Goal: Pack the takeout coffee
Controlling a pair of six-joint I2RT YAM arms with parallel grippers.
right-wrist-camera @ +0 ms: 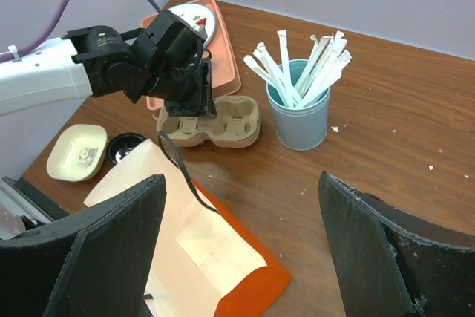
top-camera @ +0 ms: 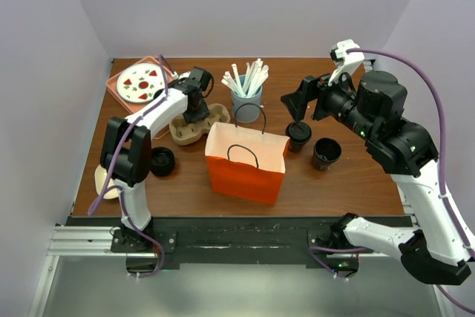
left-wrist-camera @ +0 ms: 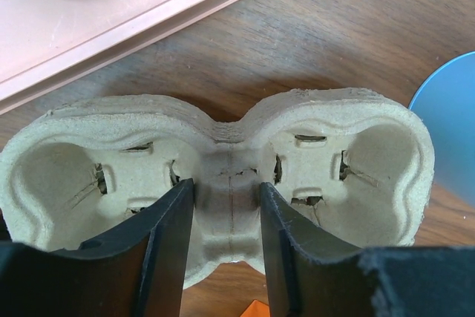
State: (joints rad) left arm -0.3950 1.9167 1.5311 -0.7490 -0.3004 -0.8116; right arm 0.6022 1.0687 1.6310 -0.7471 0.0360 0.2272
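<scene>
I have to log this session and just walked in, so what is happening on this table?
The left hand is down on the cardboard cup carrier, its fingers on either side of the middle ridge between the two wells; whether it grips yet is unclear. The right hand hangs open above the lidded coffee cup beside the orange bag. The bag stands open, and that cup and a second dark cup sit on the table, outside it.

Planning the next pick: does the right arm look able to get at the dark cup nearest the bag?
Probably yes: the right claw hangs open well above that dark cup, nothing between them. The orange bag close beside it may crowd one finger.
</scene>
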